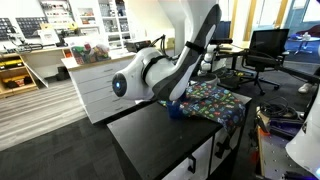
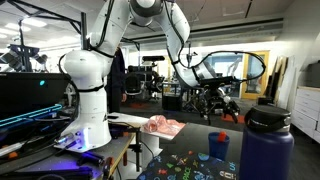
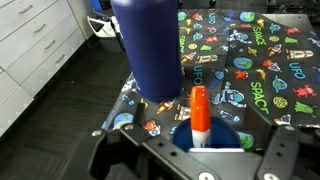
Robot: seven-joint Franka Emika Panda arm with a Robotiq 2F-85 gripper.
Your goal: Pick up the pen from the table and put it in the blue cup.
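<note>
Your pincer spread wide, pinching nothing. Pen already upright inside blue cup, red end up, right below pincer. Cup on space-print cloth on black bench, dark blue bottle just beside.

Tall dark blue bottle stands just behind the blue cup in the wrist view and blocks that side. Pen stands upright in the cup, poking above the rim, so the mouth is partly blocked. To one side of the cup is flat patterned cloth, to the other open black table. Both are passable.
</note>
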